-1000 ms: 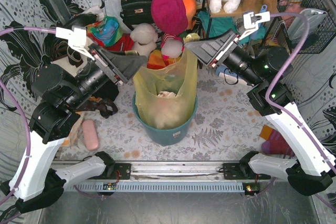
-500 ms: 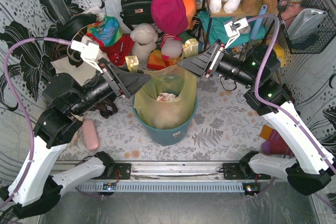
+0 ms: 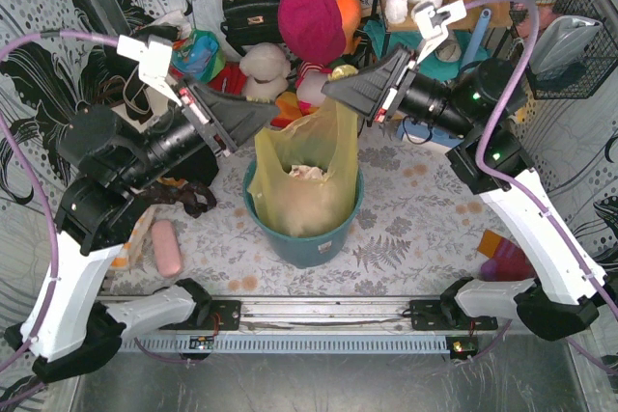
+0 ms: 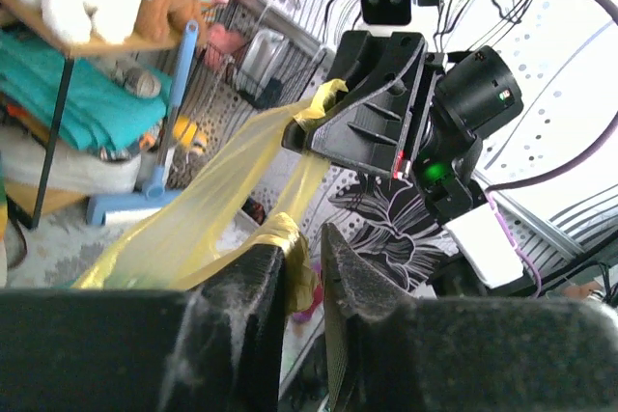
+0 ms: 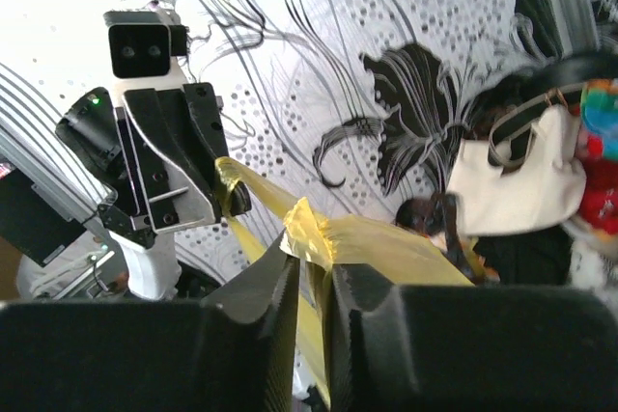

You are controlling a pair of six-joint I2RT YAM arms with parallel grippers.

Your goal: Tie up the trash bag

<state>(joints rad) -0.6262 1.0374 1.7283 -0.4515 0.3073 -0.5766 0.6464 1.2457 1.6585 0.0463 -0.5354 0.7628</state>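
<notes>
Worktop [image 3: 415, 229] with a grey leaf print; black-and-white flower curtains [image 3: 29, 36] at 9 and 3 o'clock. Toys [image 3: 309, 21] and a black handbag [image 3: 249, 9] piled at 12 o'clock.

At centre, teal bin [image 3: 290, 246], with the yellow bag [image 3: 309, 156] upright inside, its top pulled up above the rim. Crumpled white paper [image 3: 307, 175] inside the bag.

At 10 o'clock of the bag mouth, left hand [image 3: 273, 109]; at 1 o'clock, right hand [image 3: 330, 92].

Clear only in the wrist views: each hand nearly closed, pinching a twisted yellow corner of the bag between its fingers. Cream tote [image 5: 517, 185] at 3 o'clock in the right wrist view.
</notes>
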